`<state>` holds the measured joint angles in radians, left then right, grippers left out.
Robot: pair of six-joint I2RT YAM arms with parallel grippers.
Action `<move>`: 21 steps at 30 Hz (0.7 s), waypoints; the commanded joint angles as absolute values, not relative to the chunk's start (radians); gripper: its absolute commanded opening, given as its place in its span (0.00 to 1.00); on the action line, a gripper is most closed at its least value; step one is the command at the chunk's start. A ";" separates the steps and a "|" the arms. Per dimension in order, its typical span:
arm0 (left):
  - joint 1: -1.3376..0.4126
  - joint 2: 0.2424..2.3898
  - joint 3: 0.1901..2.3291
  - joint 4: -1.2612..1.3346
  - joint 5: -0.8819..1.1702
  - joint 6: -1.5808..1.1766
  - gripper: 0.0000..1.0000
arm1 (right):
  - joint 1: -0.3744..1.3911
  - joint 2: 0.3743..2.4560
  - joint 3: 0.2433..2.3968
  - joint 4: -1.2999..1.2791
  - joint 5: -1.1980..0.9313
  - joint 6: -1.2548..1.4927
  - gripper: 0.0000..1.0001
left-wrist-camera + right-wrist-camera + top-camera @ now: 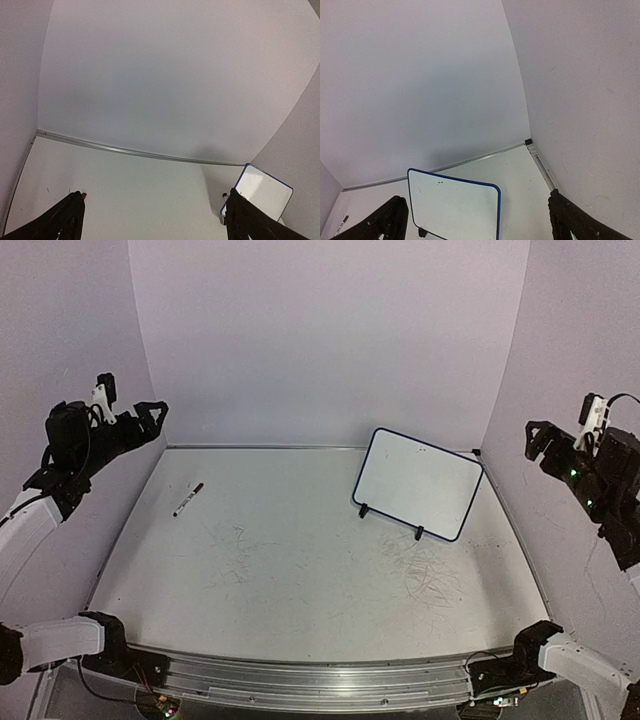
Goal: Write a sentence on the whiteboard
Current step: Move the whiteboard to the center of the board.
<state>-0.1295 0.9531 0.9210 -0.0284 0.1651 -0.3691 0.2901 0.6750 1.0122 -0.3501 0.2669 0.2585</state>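
The whiteboard (418, 483) stands upright on two black feet at the back right of the table. Its face is blank; no sentence shows on it. It also shows in the right wrist view (454, 207) and at the right edge of the left wrist view (265, 192). A dark marker (188, 500) lies on the table at the back left. My left gripper (152, 412) is raised high at the far left, open and empty. My right gripper (537, 440) is raised high at the far right, open and empty. Both pairs of fingers stand wide apart in the wrist views.
The pale tabletop (300, 580) carries faint grey scribbles, most in front of the whiteboard. Pale walls close in the back and both sides. A metal rail (320, 680) runs along the near edge between the arm bases.
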 commanded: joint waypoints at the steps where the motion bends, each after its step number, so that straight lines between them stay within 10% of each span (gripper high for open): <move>1: -0.128 0.978 0.981 0.006 0.336 -0.400 1.00 | 0.293 0.726 1.015 -0.405 0.311 0.266 0.98; 21: -0.418 1.228 0.931 -0.022 0.450 -0.518 0.99 | 0.440 1.105 0.879 -0.264 0.073 0.592 0.98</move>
